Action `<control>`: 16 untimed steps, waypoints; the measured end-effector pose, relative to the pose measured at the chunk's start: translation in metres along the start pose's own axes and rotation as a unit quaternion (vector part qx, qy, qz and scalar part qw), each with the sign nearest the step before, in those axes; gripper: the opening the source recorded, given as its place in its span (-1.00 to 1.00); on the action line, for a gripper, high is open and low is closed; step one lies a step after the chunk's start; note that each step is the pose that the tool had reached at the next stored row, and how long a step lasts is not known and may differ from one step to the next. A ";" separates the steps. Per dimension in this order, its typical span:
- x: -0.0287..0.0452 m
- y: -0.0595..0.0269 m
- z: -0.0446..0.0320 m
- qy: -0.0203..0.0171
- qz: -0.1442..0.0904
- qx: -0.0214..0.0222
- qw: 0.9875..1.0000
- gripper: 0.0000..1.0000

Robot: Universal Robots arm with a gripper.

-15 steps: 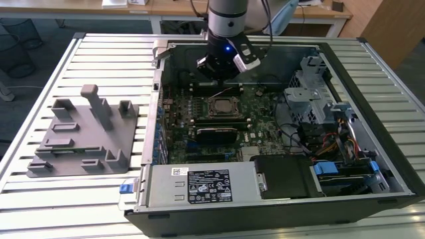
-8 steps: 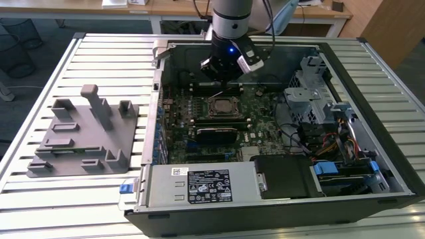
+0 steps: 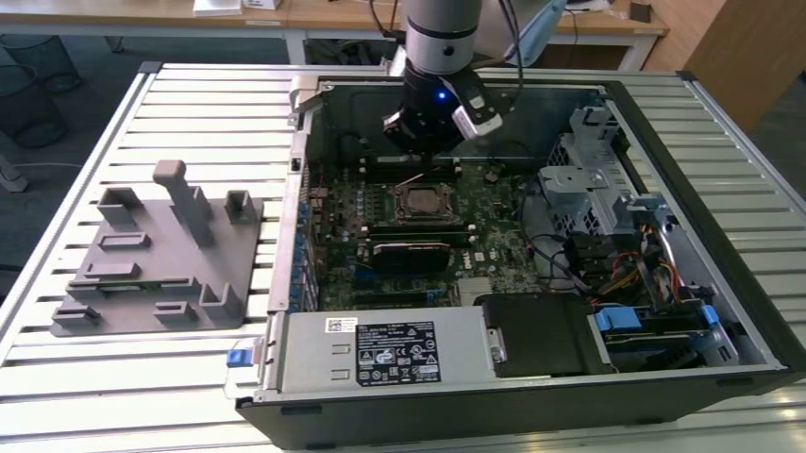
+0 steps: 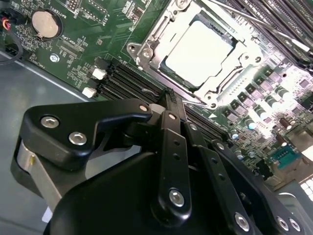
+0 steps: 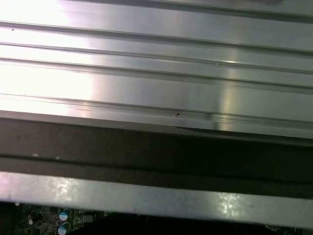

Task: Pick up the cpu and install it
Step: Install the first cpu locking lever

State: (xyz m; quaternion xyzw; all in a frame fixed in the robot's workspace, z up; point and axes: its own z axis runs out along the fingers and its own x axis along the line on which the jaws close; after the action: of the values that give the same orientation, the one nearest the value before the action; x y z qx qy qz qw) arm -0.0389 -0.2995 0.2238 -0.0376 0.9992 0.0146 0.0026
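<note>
The cpu [image 4: 198, 53] shows its pale silver top inside the square metal socket [image 4: 146, 49] on the green motherboard. In the exterior view the socket [image 3: 420, 200] sits mid-board inside the open computer case. My gripper [image 3: 413, 143] hangs over the board just beyond the socket, toward the far wall of the case. In the second wrist view its black fingers [image 4: 168, 95] meet at their tips with nothing between them, a short way from the socket's edge. A thin lever rod [image 4: 244, 20] slants up beside the socket.
A grey plastic tray [image 3: 164, 255] with upright posts stands on the slatted metal table [image 3: 189, 94] at the exterior view's left. Inside the case lie a power supply [image 3: 377, 351], a drive cage [image 3: 592, 179] and cables [image 3: 629, 274]. The table's slats [image 5: 156, 73] show in the first wrist view.
</note>
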 end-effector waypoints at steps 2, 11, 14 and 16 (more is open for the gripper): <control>-0.0010 0.0002 0.0005 0.000 0.000 0.000 1.000 -0.78; -0.0067 -0.0003 0.0053 0.000 0.000 0.000 1.000 -0.78; -0.0081 -0.0005 0.0073 0.000 0.000 0.000 1.000 -0.78; -0.0088 -0.0006 0.0087 0.000 0.000 0.000 1.000 -0.78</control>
State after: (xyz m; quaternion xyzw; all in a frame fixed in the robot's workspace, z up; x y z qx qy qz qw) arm -0.0301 -0.2992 0.2151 -0.0376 0.9992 0.0146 0.0025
